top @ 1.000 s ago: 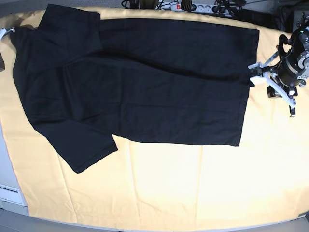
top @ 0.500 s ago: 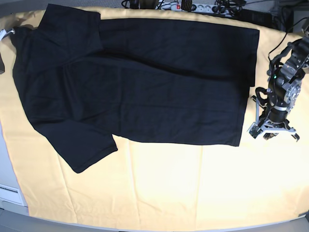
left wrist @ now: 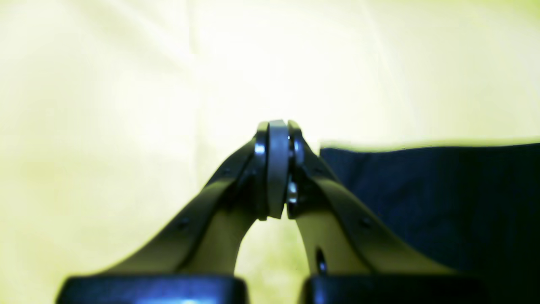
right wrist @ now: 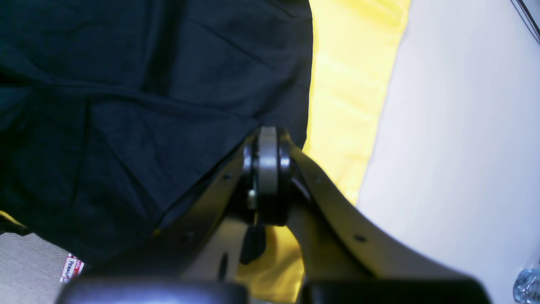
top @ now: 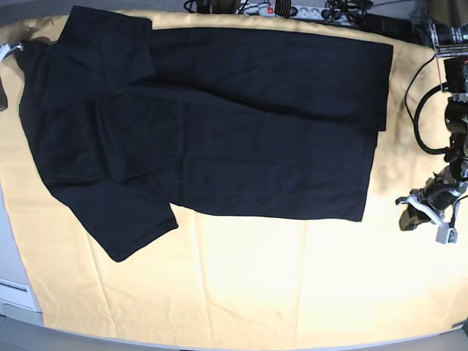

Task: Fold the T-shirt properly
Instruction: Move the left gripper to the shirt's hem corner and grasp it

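Yellow cloth under black T-shirt; left hand closed, empty; right hand closed.

The T-shirt lies spread on the cloth, which covers the table, toward its far side, sleeves at the base view's left. The left gripper sits right of the hem (apart from it); a power strip lies behind.

My view is a robotics lab bench, table draped in pale yellow cloth, white power strip and tangled cables along the far edge, cabled robot arm at the right edge, grey floor beyond.
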